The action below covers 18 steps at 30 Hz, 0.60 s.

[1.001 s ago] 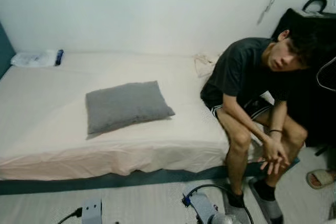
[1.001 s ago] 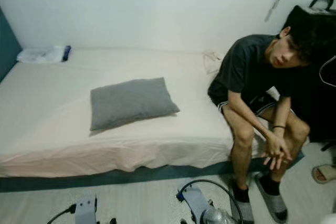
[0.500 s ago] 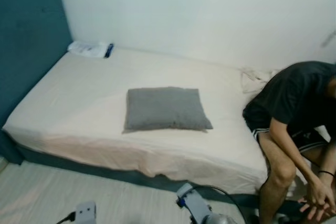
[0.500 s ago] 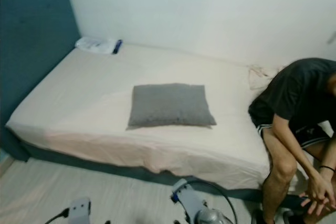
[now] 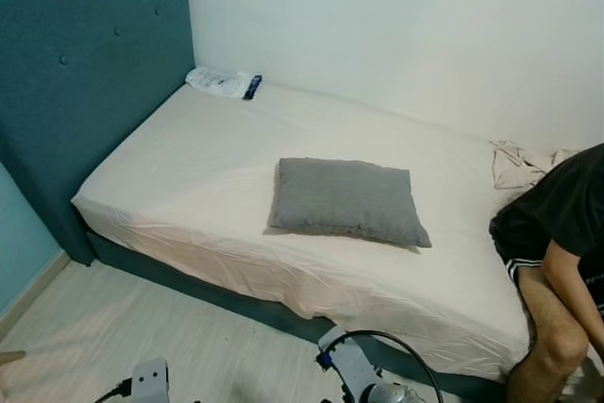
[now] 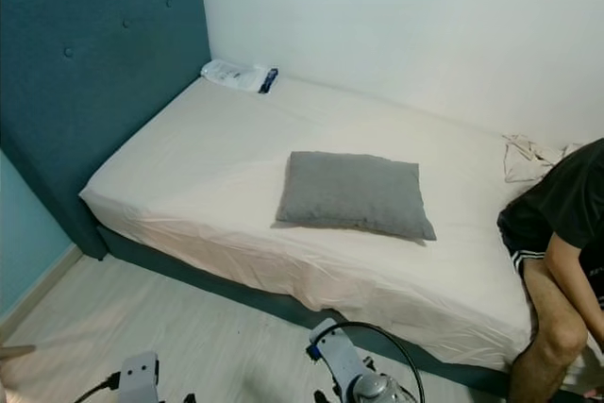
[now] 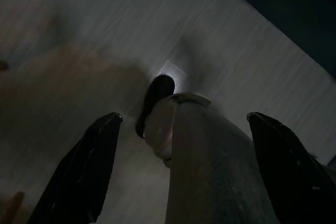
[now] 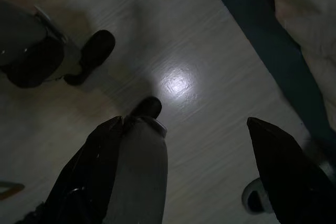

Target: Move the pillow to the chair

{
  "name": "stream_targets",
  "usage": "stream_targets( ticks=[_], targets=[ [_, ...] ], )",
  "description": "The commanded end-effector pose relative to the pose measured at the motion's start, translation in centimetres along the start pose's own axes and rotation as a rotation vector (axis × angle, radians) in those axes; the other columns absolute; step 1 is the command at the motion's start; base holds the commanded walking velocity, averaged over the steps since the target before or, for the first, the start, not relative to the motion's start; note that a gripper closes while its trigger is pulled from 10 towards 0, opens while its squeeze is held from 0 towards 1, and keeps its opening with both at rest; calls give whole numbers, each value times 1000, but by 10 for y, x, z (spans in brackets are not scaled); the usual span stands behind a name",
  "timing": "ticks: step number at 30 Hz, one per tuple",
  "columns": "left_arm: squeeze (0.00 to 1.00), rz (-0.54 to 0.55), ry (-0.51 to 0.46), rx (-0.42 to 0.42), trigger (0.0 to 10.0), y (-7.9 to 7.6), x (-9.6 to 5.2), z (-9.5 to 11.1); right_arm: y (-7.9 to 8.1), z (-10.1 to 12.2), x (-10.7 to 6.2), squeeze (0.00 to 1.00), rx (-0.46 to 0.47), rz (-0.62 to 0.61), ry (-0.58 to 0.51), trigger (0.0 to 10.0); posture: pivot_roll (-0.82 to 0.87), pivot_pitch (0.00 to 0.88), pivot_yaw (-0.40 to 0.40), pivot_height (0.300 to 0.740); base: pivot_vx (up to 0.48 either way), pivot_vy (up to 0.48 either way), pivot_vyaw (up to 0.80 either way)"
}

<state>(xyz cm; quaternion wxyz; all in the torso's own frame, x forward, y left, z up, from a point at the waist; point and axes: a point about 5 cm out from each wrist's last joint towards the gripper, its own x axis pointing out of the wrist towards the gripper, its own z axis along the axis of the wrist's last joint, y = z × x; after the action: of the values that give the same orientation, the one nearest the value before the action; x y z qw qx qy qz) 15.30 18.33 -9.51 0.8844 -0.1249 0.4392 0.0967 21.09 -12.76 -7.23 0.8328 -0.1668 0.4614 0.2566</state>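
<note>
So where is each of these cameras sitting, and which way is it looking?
Left and right eye views: on the head, looking forward and down at the gray pillow on the bed; both share the seated person.
Left wrist view: looks along the open left gripper at the floor.
Right wrist view: open right gripper, floor, bed edge.
</note>
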Motion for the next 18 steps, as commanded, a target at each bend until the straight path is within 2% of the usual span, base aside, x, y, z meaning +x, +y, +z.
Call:
stream_targets(
  ticks=[1,4,10,18],
  targets=[
    [0,-18,29,7,10000,-5,-1,-7,-2,-8,-1,0,22,-8,29,10000,98,60,-138,740,0,0,-744],
    [0,-18,27,8,10000,-6,-1,-7,-4,-7,-2,0,16,-22,21,10000,98,62,-143,740,0,0,-550],
    [0,-18,27,13,10000,-7,-1,-8,-6,-7,-2,0,-32,-32,30,10000,102,51,-157,740,0,0,0],
    [0,-13,15,9,10000,-6,-2,-8,-4,-13,-2,0,-5,-44,45,10000,110,41,-146,740,0,0,0]
  ],
)
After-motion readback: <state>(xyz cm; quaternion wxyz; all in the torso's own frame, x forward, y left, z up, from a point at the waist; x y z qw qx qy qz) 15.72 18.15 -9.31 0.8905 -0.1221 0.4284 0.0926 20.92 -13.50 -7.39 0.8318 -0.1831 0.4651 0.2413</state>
